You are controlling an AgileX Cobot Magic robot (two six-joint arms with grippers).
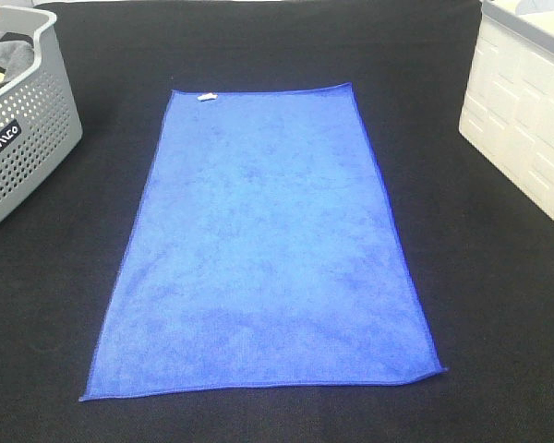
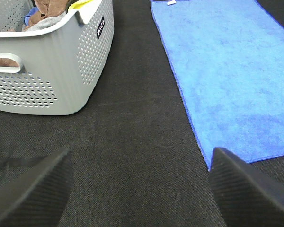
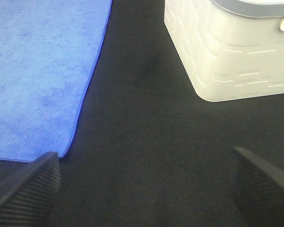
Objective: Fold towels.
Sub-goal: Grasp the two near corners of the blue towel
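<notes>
Widely spread, left gripper (image 2: 139,191); right gripper (image 3: 144,187) too

Blue towel (image 1: 263,249), spread flat, unfolded, on black surface (image 1: 499,305)

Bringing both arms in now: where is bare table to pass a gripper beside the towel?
Two bare strips of black tabletop: between grey basket and blue towel, and between towel and white bin. Far side is bare too. The towel covers the centre.

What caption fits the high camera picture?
Blue towel lying flat on black cloth, grey basket left, white bin right.
</notes>
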